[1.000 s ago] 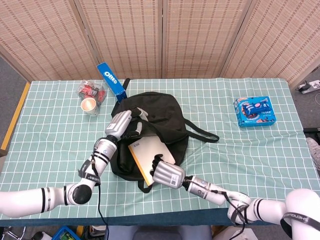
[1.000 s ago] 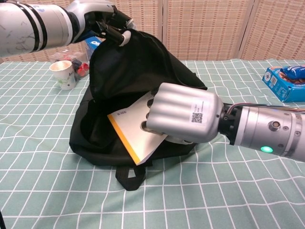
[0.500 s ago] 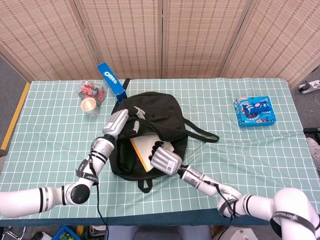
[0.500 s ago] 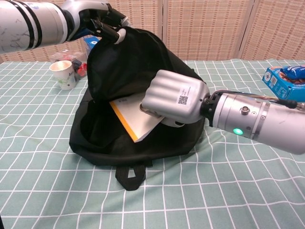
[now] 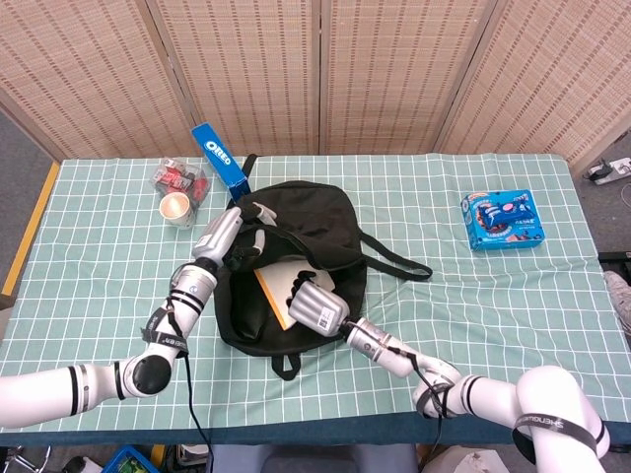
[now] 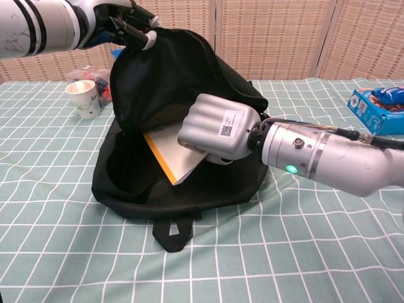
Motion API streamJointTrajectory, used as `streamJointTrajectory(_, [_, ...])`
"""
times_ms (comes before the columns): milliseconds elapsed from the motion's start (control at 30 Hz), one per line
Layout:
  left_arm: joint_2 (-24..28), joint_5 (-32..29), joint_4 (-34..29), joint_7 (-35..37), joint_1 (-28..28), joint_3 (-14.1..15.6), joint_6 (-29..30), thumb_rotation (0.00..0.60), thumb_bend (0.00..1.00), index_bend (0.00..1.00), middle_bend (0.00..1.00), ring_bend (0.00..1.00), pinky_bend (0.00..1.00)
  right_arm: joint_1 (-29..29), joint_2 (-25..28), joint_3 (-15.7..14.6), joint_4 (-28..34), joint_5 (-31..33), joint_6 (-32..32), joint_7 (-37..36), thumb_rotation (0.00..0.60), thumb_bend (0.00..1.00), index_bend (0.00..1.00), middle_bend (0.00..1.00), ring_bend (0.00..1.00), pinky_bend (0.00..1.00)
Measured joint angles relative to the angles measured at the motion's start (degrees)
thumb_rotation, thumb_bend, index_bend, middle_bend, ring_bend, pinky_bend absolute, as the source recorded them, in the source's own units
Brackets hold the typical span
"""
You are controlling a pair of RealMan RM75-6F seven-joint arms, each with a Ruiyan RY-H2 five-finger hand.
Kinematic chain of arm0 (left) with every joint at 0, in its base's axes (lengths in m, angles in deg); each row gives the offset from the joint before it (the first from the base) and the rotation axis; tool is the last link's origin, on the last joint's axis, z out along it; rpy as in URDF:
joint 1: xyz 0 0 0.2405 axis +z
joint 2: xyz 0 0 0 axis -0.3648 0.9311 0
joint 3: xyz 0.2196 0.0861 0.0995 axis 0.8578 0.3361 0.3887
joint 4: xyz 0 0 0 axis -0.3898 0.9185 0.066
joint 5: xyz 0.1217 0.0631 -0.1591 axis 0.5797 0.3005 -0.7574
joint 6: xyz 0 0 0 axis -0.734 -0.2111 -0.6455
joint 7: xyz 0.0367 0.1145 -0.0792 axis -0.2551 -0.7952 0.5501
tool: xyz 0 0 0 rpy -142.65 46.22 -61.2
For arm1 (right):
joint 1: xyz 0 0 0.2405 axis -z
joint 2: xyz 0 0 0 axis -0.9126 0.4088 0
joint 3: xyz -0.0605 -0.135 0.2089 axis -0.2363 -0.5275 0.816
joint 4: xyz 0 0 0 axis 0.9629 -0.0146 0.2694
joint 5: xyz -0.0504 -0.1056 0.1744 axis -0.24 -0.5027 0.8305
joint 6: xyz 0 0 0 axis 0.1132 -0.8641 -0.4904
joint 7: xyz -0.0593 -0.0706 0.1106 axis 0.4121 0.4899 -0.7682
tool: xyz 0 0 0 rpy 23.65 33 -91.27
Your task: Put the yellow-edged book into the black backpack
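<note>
Yellow-edged book point(image 6: 169, 156) is inside the black backpack point(image 6: 189, 82): upper part under the raised flap, lower corner and yellow edge still showing in the mouth. In the head view the book point(image 5: 277, 286) sits tilted in the opening.

Right robot hand point(image 6: 218, 129) is clamped on the book, fingers curled over its near side, pushing it in; same hand in the head view point(image 5: 314, 302). Left robot hand point(image 6: 123, 24) grips the backpack's top edge and lifts it, so the mouth stays wide; head view shows it at the upper left rim of the bag point(image 5: 240, 232).

Step in hand, as I judge it: insertion, nearly done. Next move likely calls for driving the book deeper along its tilt, then letting go and pulling the right hand out without dragging the book back. The left hand should hold the flap up meanwhile. Risk: the book's corner catching on fabric.

Containers: backpack interior is dark, nothing but the book visible inside. A paper cup point(image 5: 175, 207) stands near the bag's far left, contents not readable. Beside it are a clear packet of red items point(image 5: 179, 177) and a blue Oreo box point(image 5: 219, 156). A blue snack box point(image 5: 502, 219) lies well apart on the right of the green-checked bench point(image 5: 493, 296).
</note>
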Motion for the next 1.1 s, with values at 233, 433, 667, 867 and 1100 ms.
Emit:
streamJointTrajectory(233, [0.56, -0.16, -0.69, -0.01, -0.04, 0.39, 0.32, 0.600, 0.65, 0.56, 0.30, 0.30, 0.25, -0.98, -3.22, -1.43, -8.81, -2.14, 5.08, -6.18, 0.600, 0.37, 0.84, 0.57, 0.46, 0.44])
streamJointTrajectory(433, [0.87, -0.71, -1.24, 0.53, -0.07, 0.25, 0.39, 0.600, 0.65, 0.56, 0.30, 0.30, 0.25, -1.81, -6.48, -2.45, -17.15, -2.82, 7.36, -8.37, 0.600, 0.08, 0.56, 0.41, 0.28, 0.39])
streamJointTrajectory(667, [1.29, -0.98, -1.25, 0.91, -0.06, 0.36, 0.28, 0.600, 0.65, 0.55, 0.30, 0.30, 0.25, -1.35, -7.88, -2.50, -17.90, -0.14, 7.09, -7.31, 0.600, 0.00, 0.04, 0.11, 0.07, 0.17])
streamJointTrajectory(867, [1.38, -1.63, -0.10, 0.84, -0.35, 0.54, -0.01, 0.600, 0.65, 0.55, 0.30, 0.30, 0.25, -0.11, -4.29, -3.76, -11.01, -0.16, 7.85, -7.35, 0.600, 0.00, 0.00, 0.05, 0.03, 0.16])
streamJointTrajectory(1100, [-0.04, -4.78, 4.15, -0.15, -2.65, -0.41, -0.06, 0.600, 0.65, 0.55, 0.30, 0.30, 0.25, 1.98, 2.65, -6.04, -2.19, -1.48, 10.89, -7.07, 0.600, 0.00, 0.00, 0.05, 0.03, 0.16])
